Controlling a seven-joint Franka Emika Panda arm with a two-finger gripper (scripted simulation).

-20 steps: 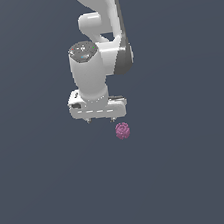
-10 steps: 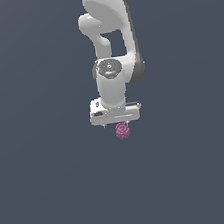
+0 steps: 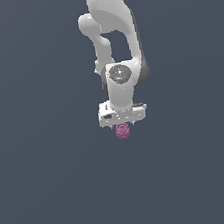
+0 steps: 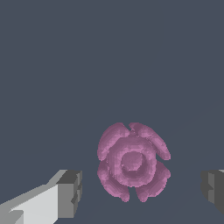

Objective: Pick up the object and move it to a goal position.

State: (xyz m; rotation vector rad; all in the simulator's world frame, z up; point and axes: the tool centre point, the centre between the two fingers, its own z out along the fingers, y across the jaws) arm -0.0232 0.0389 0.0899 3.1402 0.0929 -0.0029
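The object (image 3: 122, 131) is a small magenta-pink bumpy lump on the dark grey floor. In the exterior view it pokes out just below the white gripper (image 3: 123, 123), which hangs right over it. In the wrist view the object (image 4: 132, 162) shows as a rosette of rounded lobes lying between the two fingertips (image 4: 70, 193), with a clear gap on each side. The gripper (image 4: 142, 190) is open and touches nothing.
The white arm (image 3: 115, 43) rises from the gripper toward the top of the exterior view. A uniform dark grey floor (image 3: 48, 183) surrounds the object on all sides.
The gripper has travelled toward the exterior view's right and downward, from beside the object to directly over it. The object has not moved.
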